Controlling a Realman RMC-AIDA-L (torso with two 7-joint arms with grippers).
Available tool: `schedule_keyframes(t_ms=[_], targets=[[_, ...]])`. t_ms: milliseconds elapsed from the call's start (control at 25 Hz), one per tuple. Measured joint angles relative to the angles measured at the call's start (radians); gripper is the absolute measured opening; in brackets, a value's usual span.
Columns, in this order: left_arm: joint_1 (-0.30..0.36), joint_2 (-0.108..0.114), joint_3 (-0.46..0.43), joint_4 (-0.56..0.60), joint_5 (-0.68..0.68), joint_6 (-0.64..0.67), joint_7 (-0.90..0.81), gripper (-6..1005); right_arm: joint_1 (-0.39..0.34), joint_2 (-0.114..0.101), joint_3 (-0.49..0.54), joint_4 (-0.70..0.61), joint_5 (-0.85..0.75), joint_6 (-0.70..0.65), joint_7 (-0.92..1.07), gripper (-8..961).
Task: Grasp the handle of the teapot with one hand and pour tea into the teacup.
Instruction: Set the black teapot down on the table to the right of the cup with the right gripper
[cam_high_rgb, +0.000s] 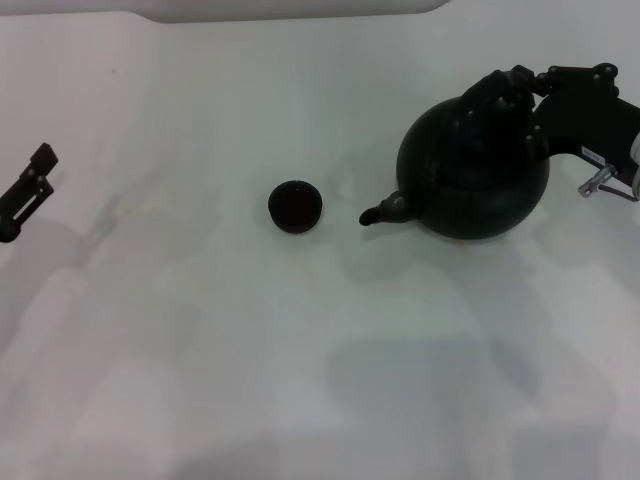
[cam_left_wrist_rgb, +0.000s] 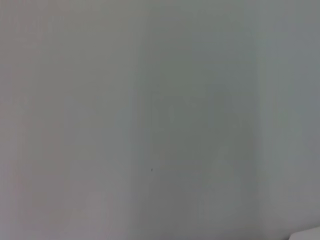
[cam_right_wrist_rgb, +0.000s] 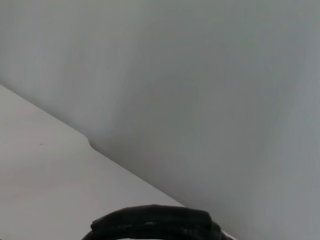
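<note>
The matte black teapot (cam_high_rgb: 475, 180) stands upright at the right of the table, its short spout (cam_high_rgb: 380, 212) pointing left toward the teacup (cam_high_rgb: 295, 206). The teacup is small, round and dark, and stands a little left of the spout tip, apart from it. My right gripper (cam_high_rgb: 515, 98) reaches in from the right and sits at the top of the black arched handle (cam_high_rgb: 480, 92). Black on black hides how it holds there. The right wrist view shows the handle's arch (cam_right_wrist_rgb: 155, 220) close up. My left gripper (cam_high_rgb: 32, 185) is open and empty at the far left edge.
The white table (cam_high_rgb: 200, 350) stretches in front of and left of the cup. A pale raised edge (cam_high_rgb: 300, 8) runs along the back. The left wrist view shows only a blank grey surface (cam_left_wrist_rgb: 160, 120).
</note>
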Motion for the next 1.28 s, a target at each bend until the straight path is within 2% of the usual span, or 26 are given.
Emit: schedule_keyframes(t_ms=[640, 1280], targets=[[-0.001, 0.002, -0.004, -0.004, 0.0, 0.001, 0.0, 755, 0.004, 0.0, 0.01, -0.01, 0.003, 0.007, 0.007, 156], [-0.001, 0.0, -0.002, 0.0, 0.0, 0.0, 0.0, 754, -0.001, -0.005, 0.031, -0.03, 0.003, 0.065, 0.008, 362]])
